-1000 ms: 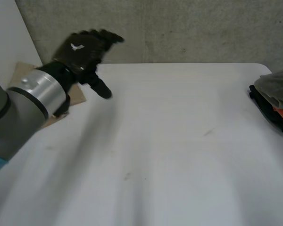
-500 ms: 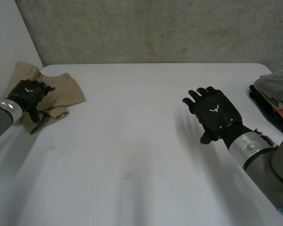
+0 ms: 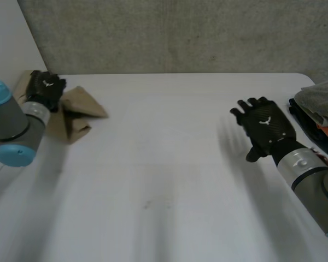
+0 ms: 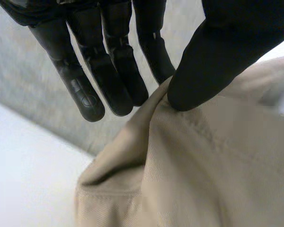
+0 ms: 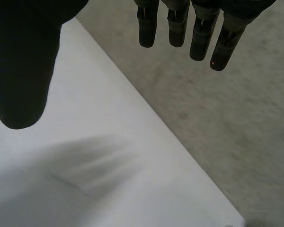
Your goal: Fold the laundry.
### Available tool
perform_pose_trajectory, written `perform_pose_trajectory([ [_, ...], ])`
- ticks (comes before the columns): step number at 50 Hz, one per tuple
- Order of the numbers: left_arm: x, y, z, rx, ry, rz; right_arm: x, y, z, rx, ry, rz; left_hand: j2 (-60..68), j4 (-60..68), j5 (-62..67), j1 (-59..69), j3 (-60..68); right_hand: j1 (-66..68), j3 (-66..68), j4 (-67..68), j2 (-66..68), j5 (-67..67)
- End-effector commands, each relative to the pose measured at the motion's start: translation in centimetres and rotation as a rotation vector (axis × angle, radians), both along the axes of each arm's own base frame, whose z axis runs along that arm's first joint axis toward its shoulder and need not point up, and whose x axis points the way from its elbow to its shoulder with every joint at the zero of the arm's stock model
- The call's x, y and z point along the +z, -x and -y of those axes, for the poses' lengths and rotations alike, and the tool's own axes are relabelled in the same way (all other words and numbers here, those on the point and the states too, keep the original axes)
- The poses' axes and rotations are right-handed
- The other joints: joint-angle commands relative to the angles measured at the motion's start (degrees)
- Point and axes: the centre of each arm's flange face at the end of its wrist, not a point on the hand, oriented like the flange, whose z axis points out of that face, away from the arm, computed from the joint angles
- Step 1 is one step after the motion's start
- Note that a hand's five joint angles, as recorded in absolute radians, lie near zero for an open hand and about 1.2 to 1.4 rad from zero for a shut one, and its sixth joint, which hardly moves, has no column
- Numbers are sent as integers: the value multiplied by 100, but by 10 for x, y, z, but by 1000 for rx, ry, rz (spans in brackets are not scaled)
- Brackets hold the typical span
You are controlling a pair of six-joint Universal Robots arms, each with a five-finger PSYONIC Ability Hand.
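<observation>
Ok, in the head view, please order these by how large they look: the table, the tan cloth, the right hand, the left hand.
1. white table
2. tan cloth and right hand: about alike, so not ranked
3. left hand, the smallest

Clothes pile [image 3: 320, 105] cut by edge; tan cloth [image 3: 79, 108] partly hidden.

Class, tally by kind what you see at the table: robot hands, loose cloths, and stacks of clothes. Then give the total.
Robot hands: 2 (left hand, right hand)
Loose cloths: 1 (tan cloth)
Stacks of clothes: 1 (stack of clothes)
Total: 4
</observation>
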Motion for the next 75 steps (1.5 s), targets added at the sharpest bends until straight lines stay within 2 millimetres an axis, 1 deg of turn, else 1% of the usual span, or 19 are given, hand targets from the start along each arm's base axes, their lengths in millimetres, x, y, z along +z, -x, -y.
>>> perform_pose_trajectory([
  [1,67,92,-123,-347,-91,-354,15,17,22,-151,44,30,1159,1137,1316,1630,1196,-181,-193,-342,-280,-364],
  [5,65,125,-184,-539,-234,-443,20,21,27,-179,50,50,1159,1137,1316,1630,1196,-181,-193,-342,-280,-364],
  [9,32,151,-227,-672,-425,-452,20,21,26,-178,35,64,1159,1137,1316,1630,1196,-181,-193,-342,-280,-364],
  [11,20,161,-245,-718,-488,-431,20,21,27,-177,29,68,-1833,-1856,-1676,-1362,-1796,-181,-193,-342,-280,-364],
  [12,12,170,-261,-753,-528,-399,20,22,27,-179,26,69,-5841,-5863,-5684,-5370,-5804,-181,-193,-342,-280,-364],
  [14,10,174,-271,-770,-541,-369,19,21,26,-177,20,67,-5571,-5594,-5414,-5100,-5534,-181,-193,-342,-280,-364],
  [19,18,167,-253,-682,-486,-342,17,20,23,-169,-6,60,-5786,-5809,-5629,-5315,-5749,-181,-193,-342,-280,-364],
  [24,41,135,-207,-458,-367,-385,15,14,15,-96,-58,48,-5685,-5708,-5528,-5214,-5648,-181,-193,-342,-280,-364],
  [31,64,89,-173,-270,-274,-429,20,1,-4,69,-242,98,-5685,-5707,-5528,-5214,-5648,-181,-193,-342,-280,-364],
  [35,62,68,-159,-198,-274,-433,26,-1,-5,88,-346,201,-5551,-5573,-5394,-5080,-5514,-181,-193,-342,-280,-364],
  [40,48,55,-154,-143,-328,-393,31,-3,-4,99,-409,298,-5500,-5523,-5343,-5029,-5463,-181,-193,-342,-280,-364],
  [42,44,54,-155,-137,-344,-375,31,-5,-5,124,-433,327,-5500,-5522,-5343,-5029,-5463,-181,-193,-342,-280,-364],
  [47,6,58,-150,-119,-444,-292,30,-2,-4,162,-469,354,-5517,-5539,-5360,-5046,-5480,-181,-193,-342,-280,-364],
  [54,-20,65,-140,-112,-482,-232,28,0,-4,162,-478,357,-5350,-5372,-5193,-4879,-5313,-181,-193,-342,-280,-364],
  [58,-34,69,-129,-112,-490,-210,26,2,-4,155,-478,352,-3253,-3276,-3096,-2782,-3216,-181,-193,-342,-280,-364],
  [59,-36,71,-125,-116,-482,-208,26,2,-4,155,-477,350,-1331,-1353,-1174,-860,-1294,-181,-193,-342,-280,-364],
  [62,-34,77,-120,-132,-464,-210,25,5,-1,144,-475,350,1151,1128,1307,1622,1188,-181,-193,-342,-280,-364],
  [71,-23,107,-147,-231,-455,-204,27,10,1,118,-457,350,1159,1137,1316,1630,1196,-181,-193,-342,-280,-364],
  [75,-5,122,-166,-293,-427,-219,30,15,8,85,-431,350,1159,1137,1316,1630,1196,-181,-193,-342,-280,-364],
])
